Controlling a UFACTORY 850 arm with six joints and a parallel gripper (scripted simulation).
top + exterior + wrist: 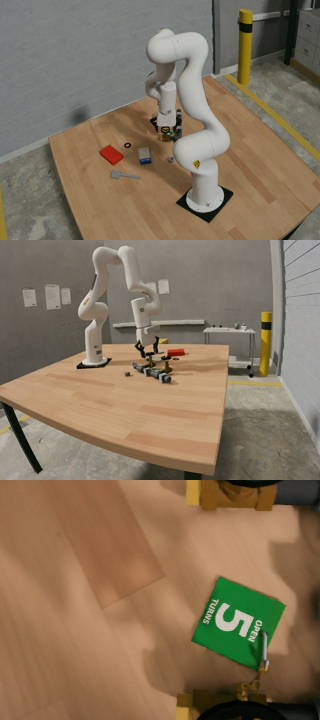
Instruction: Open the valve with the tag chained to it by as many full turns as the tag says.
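Note:
A green tag [237, 622] [156, 369] [170, 133] reading "OPEN 5 TURNS" lies flat on the table between two brass valves. Its chain [254, 681] runs to the valve at the bottom edge of the wrist view [225, 709]. The other valve [231, 493] is at the top edge. In the exterior view the two black handwheels [149, 353] [165, 357] stand on a grey pipe [152, 373]. My gripper [149, 353] [166, 126] is open, pointing down, with its fingers on either side of the left handwheel. The fingers do not show in the wrist view.
A red block [111, 154] [176, 352], a black ring [125, 145] [176, 359], a striped blue-and-white box [144, 155], a grey paddle tool [124, 175] and a small grey cylinder [170, 158] [127, 373] lie on the wooden table [258, 165].

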